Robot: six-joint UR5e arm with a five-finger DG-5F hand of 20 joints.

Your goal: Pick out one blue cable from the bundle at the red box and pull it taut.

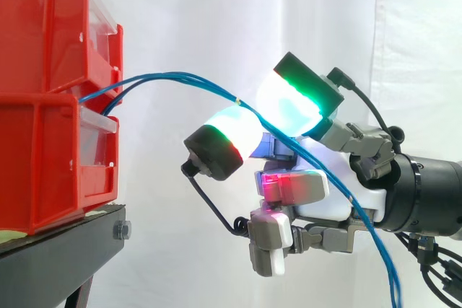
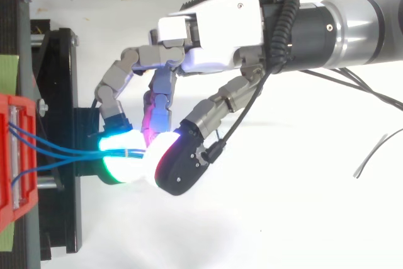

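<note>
Pinching blue cable (image 1: 188,77) between glowing pads (image 1: 234,131) | hand (image 1: 325,178) curled on it | cable arcs from red bins (image 1: 43,34)

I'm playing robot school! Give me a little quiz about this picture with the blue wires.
1. True or false: the blue cables run from the red bins to the hand.
2. What holds the cables? A) a hook B) the hand's glowing fingertips C) tape
3. Fill in: the bins sit on a ___ stand.
Key: 1 true; 2 B; 3 black.
</note>
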